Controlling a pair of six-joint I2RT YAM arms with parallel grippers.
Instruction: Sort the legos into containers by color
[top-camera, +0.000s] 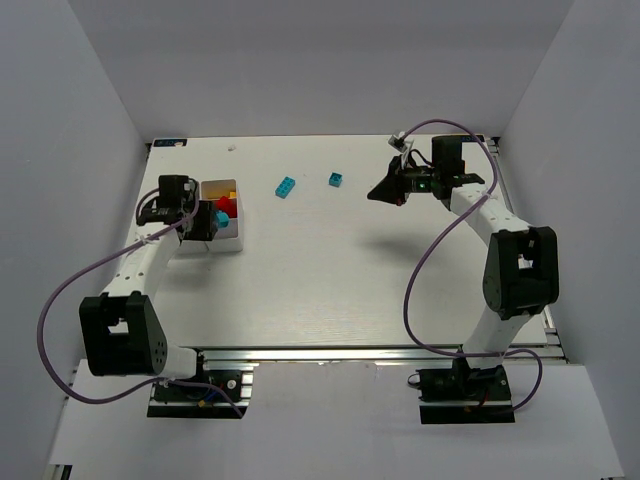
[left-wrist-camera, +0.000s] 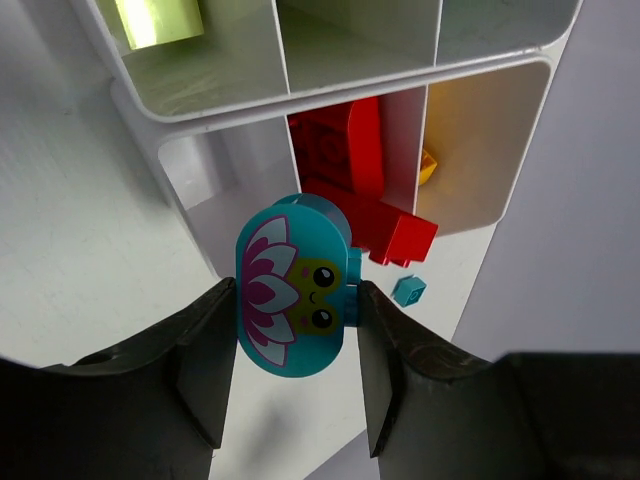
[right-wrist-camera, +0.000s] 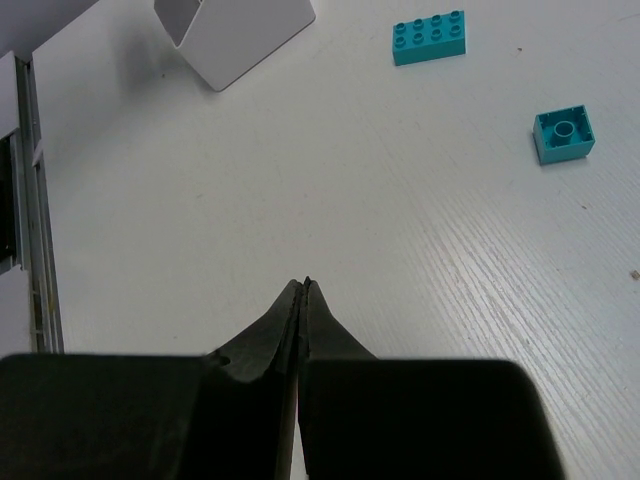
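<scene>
My left gripper (left-wrist-camera: 295, 305) is shut on a cyan rounded lego (left-wrist-camera: 292, 290) printed with a pink lotus and a yellow face, held over the near part of the white tray (top-camera: 238, 246). Below it, one compartment holds red legos (left-wrist-camera: 352, 165), the compartment beside it shows a yellow-orange piece (left-wrist-camera: 428, 166), and a farther one a lime piece (left-wrist-camera: 155, 20). A long cyan lego (top-camera: 286, 187) and a small square cyan lego (top-camera: 336, 179) lie on the table at the back. My right gripper (top-camera: 384, 191) hangs shut and empty to their right, fingertips (right-wrist-camera: 303, 286) pressed together.
The tray (right-wrist-camera: 240, 35) stands at the table's left side, close to the left arm. Both loose cyan legos (right-wrist-camera: 430, 38) (right-wrist-camera: 563, 135) lie between the tray and the right gripper. White walls enclose the table on three sides.
</scene>
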